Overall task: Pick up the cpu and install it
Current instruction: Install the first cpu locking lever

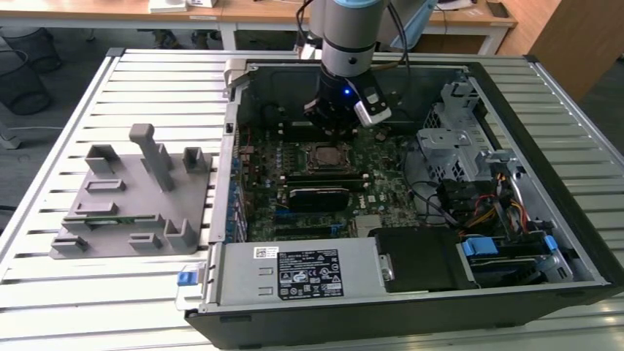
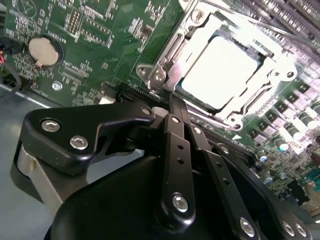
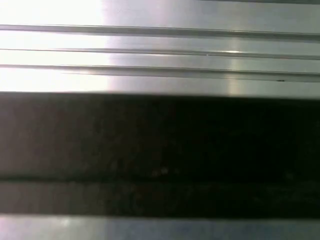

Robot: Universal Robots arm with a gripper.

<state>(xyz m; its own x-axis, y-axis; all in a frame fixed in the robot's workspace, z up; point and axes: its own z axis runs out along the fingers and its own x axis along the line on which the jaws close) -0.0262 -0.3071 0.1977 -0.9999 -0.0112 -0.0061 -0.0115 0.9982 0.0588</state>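
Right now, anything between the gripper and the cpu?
Nothing visible. In the second wrist view the cpu already sits in the socket frame, its silvery top bare, and the gripper is just beside that frame.

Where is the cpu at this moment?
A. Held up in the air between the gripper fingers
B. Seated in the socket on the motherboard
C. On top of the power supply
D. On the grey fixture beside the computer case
B: in the second wrist view the silvery cpu lies flat within the socket's metal frame on the motherboard, beyond the gripper.
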